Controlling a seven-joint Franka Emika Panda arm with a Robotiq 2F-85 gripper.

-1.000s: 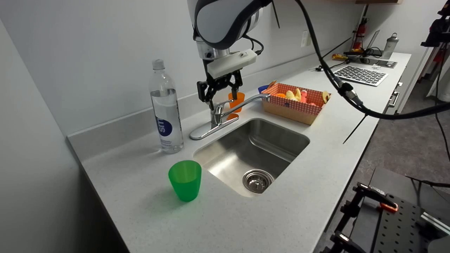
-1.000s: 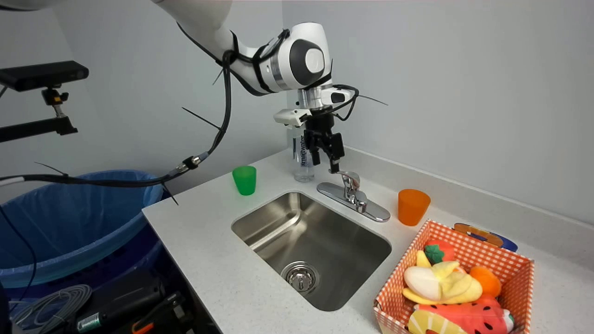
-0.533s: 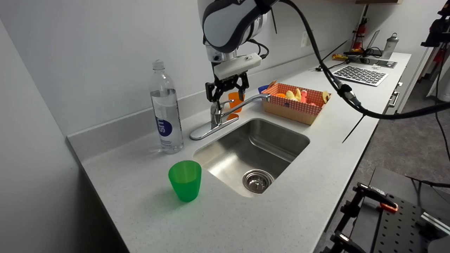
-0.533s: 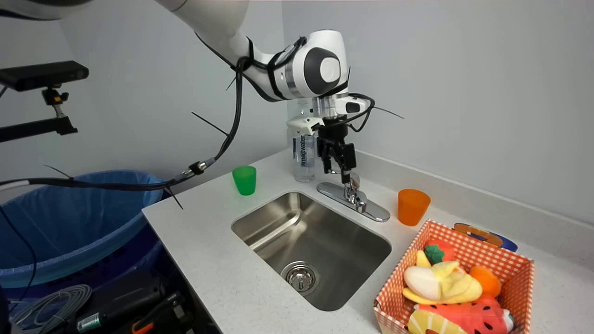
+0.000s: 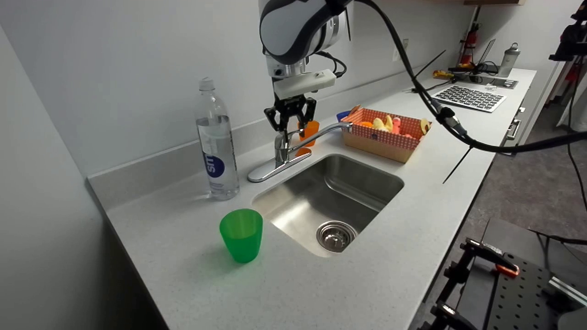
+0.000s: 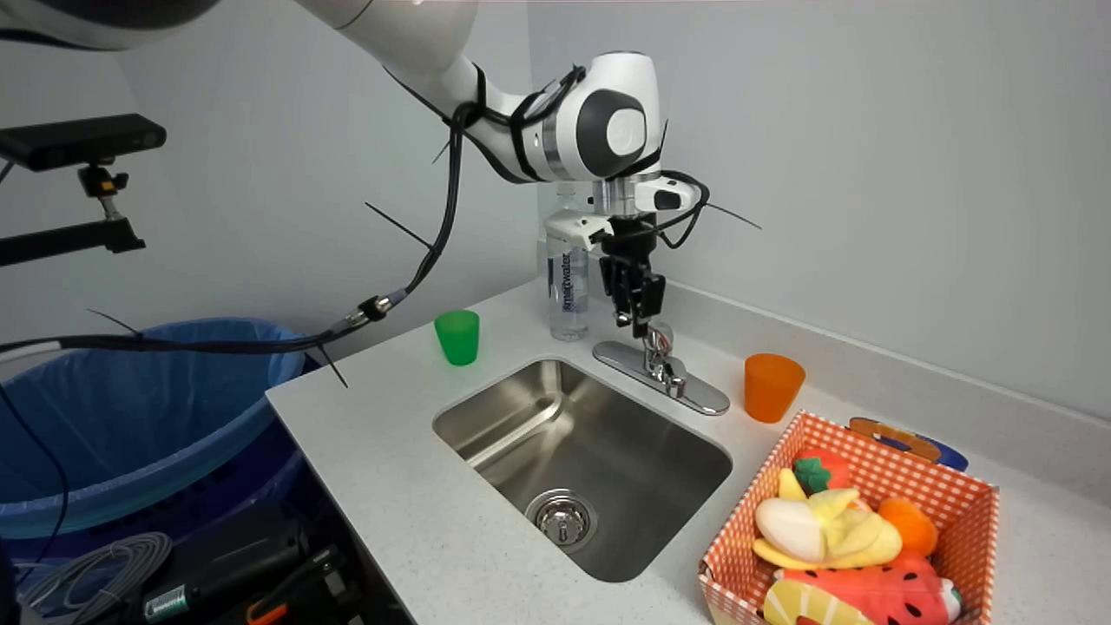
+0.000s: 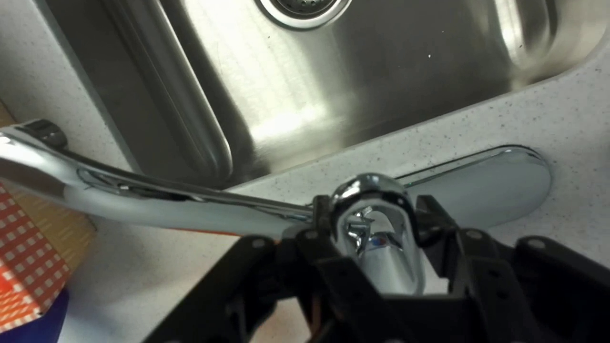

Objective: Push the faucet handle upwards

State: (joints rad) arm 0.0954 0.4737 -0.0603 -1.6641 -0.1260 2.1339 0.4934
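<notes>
The faucet handle (image 7: 371, 183), a shiny chrome loop-shaped lever, stands between the two black fingers of my gripper (image 7: 372, 212) in the wrist view. One finger is on each side of it, and the jaws are half open, still closing on the handle. In an exterior view the gripper (image 5: 286, 136) comes down from above onto the top of the faucet, and a bit of the handle (image 5: 297, 132) pokes out beside the fingers. The gripper (image 6: 632, 325) hides part of the handle in an exterior view. The long chrome spout (image 7: 143, 200) runs off to the left in the wrist view.
The steel sink (image 5: 367, 174) lies in front of the faucet. Nearby stand a water bottle (image 5: 216, 151), a green cup (image 5: 241, 236) and an orange cup (image 6: 772, 388). A checkered basket (image 6: 720, 555) of toy fruit sits beyond the spout's end.
The gripper has come down over the faucet and shifted right in one exterior view. Its jaws, wide apart before, are closing around the handle.
</notes>
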